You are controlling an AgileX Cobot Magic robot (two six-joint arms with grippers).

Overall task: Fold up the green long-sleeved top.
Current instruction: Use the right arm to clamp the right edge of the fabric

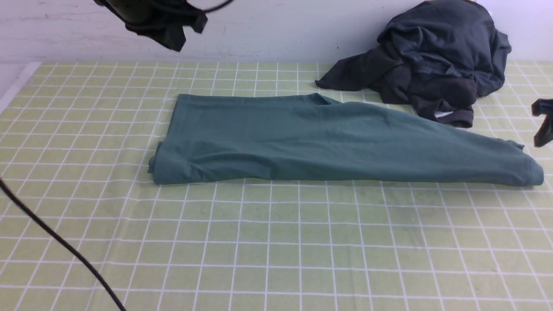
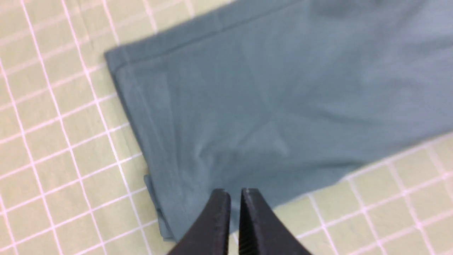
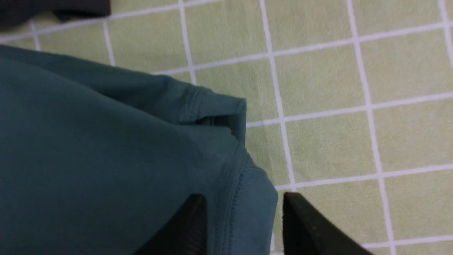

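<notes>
The green long-sleeved top [image 1: 311,142] lies folded into a long band across the middle of the checked tablecloth, tapering toward the right. My left gripper [image 1: 185,36] hangs high above the table's far left; in the left wrist view it [image 2: 236,193] is shut on nothing, well above the top's [image 2: 283,88] left end. My right gripper [image 1: 543,123] sits at the right edge, by the band's right tip. In the right wrist view it [image 3: 244,198] stands open, its jaws astride the ribbed edge [image 3: 254,198] of the top [image 3: 88,159] without pinching it.
A heap of dark charcoal garments [image 1: 432,56] lies at the back right, close behind the top, and its edge [image 3: 53,9] shows in the right wrist view. A black cable [image 1: 56,242] crosses the front left corner. A pale wall bounds the far side.
</notes>
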